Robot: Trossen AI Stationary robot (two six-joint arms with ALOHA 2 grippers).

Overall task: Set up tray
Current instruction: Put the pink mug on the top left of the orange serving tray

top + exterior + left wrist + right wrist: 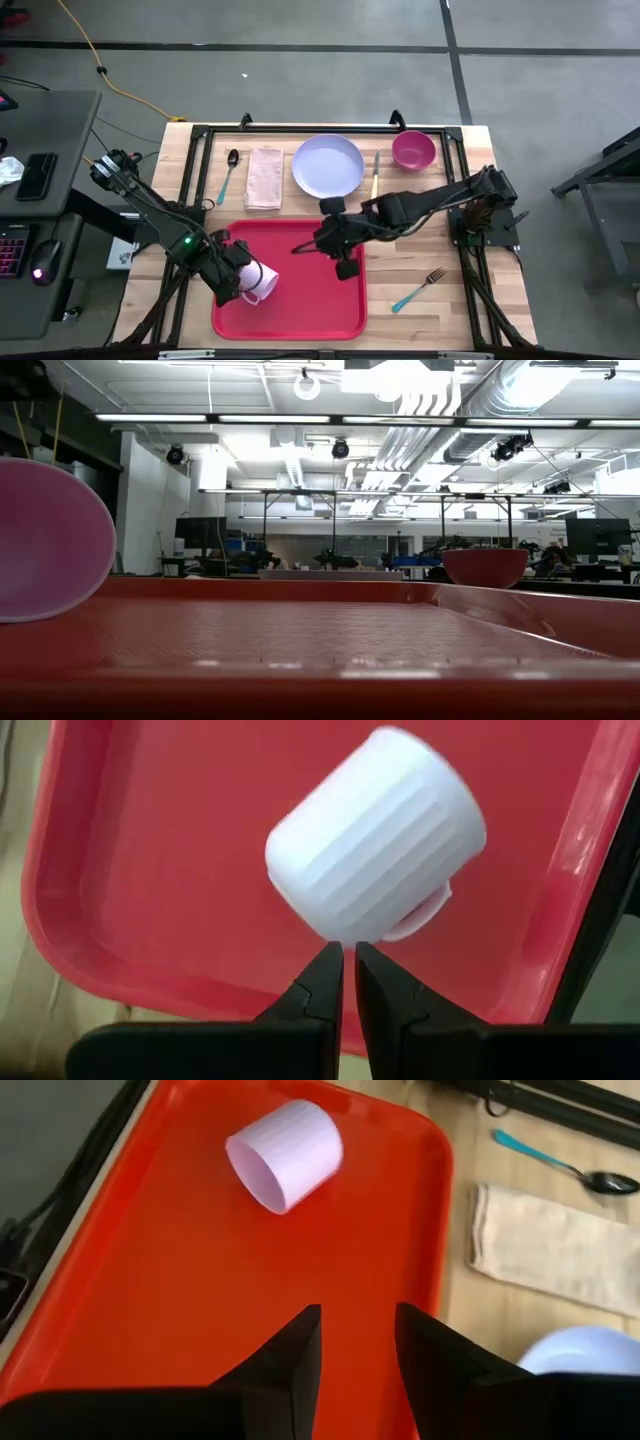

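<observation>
The red tray (300,305) lies at the table's near edge; it fills the low view's foreground (320,640). A pale ribbed mug (259,283) lies on its side on the tray near the tray's left rim, seen too in the low view (45,540) and right wrist view (285,1152). My left gripper (243,275) is slightly open, its tips (349,952) above the mug. My right gripper (303,247) hovers open over the tray's far right part (355,1342), apart from the mug. My left gripper's nearly shut fingertips (330,965) hover several centimetres above the mug. They do not touch it. The mug lies on the tray floor.
Beyond the tray, from left to right, lie a spoon (230,172), a folded napkin (265,178), a pale plate (328,165), a knife (376,172) and a pink bowl (413,149). A teal-handled fork (420,288) lies right of the tray.
</observation>
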